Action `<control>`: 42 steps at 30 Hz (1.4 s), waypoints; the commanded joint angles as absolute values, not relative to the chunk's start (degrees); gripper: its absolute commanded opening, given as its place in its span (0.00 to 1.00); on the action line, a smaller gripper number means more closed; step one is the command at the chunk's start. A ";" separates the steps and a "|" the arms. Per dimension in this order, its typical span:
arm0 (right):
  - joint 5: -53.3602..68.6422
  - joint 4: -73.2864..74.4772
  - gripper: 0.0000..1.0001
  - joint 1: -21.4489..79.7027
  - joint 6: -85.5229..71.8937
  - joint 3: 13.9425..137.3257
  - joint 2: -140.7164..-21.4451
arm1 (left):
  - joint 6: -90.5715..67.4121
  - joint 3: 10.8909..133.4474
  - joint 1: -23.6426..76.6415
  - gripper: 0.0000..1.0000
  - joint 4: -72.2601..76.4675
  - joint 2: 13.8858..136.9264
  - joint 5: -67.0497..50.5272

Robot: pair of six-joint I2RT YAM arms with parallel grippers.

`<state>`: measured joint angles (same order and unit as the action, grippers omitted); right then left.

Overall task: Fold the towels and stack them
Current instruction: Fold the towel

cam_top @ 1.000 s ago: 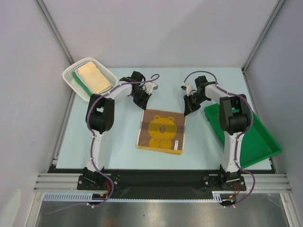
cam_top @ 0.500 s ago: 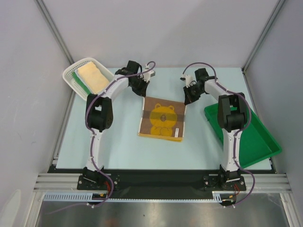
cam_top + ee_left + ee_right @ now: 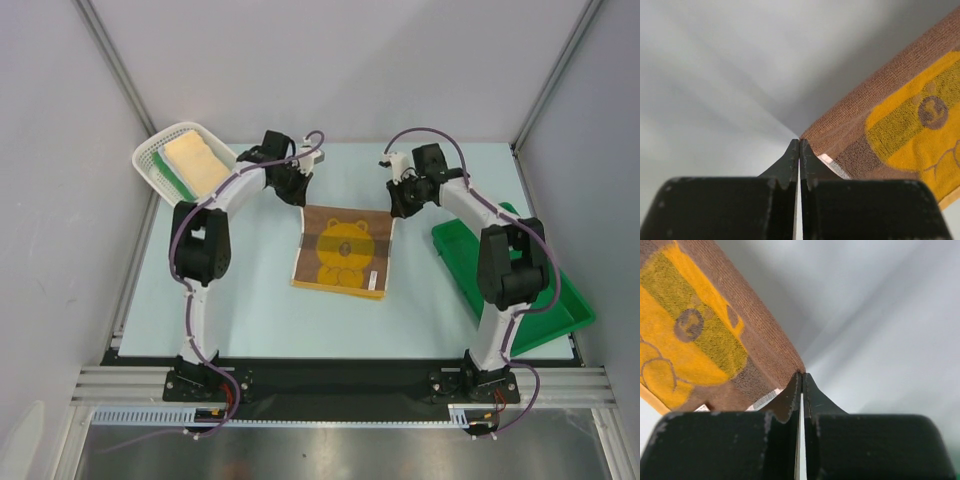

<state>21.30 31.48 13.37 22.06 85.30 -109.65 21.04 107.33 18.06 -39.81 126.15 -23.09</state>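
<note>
Tan-brown towel [image 3: 342,258] lies on the desk [image 3: 250,300] between the hands, one far corner at each. Left hand [image 3: 799,148] and right hand [image 3: 801,383] are clamped on those corners. Soft, light terry, it likely sags mid-span.

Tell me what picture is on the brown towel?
The brown towel shows a yellow bear; top external view.

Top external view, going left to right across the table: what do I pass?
white mesh basket → left gripper → brown bear towel → right gripper → green tray
</note>
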 commanded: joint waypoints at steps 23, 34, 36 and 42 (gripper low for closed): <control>8.97 25.75 0.00 24.25 11.26 62.58 -86.58 | 15.56 78.23 19.25 0.00 -30.67 99.76 -24.43; 7.38 26.98 0.00 27.86 5.72 54.76 -82.71 | 11.87 66.89 21.53 0.00 -30.24 92.47 -23.37; 7.38 27.59 0.00 28.21 4.75 54.32 -82.27 | 11.08 65.49 21.80 0.00 -29.88 91.41 -22.85; 9.40 27.77 0.00 28.65 1.41 53.26 -82.09 | 9.32 63.55 22.76 0.00 -31.11 91.49 -21.54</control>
